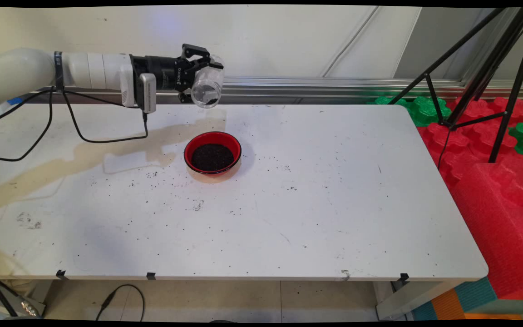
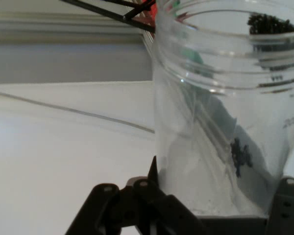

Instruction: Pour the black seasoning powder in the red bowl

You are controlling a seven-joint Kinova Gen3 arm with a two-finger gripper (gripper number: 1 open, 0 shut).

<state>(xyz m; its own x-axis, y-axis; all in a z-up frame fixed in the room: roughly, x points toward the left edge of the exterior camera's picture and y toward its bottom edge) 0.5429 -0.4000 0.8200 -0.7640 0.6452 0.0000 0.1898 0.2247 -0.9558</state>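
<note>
The clear plastic jar [image 1: 207,88] hangs in the air above the far side of the table [image 1: 334,218], gripped in the tool [image 1: 194,75] at the end of the arm that reaches in level from the left. The tool's fingers [image 2: 286,205] are closed against the jar's sides, one on each flank, and the jar lies tipped on its side, with its threaded open mouth facing toward the near side of the table and slightly down. It is almost empty: the hand view shows only a few dark grains [image 2: 241,155] clinging to its inner wall and a small clump near the rim.

Just right of the tool and nearer the camera, the red bowl [image 1: 213,153] stands on the table below the jar's mouth, well apart from it in height. The bowl holds a bed of dark granules [image 1: 212,157] that covers its bottom. Judging from that, the jar's contents are already in the bowl and little is left to come out.

Stray dark specks [image 1: 152,175] are scattered over the table around the bowl, more to its left and front. Farther right the table carries only sparse specks, and beyond its right edge lie red and green foam blocks [image 1: 493,150] and a black tripod [image 1: 484,68].
</note>
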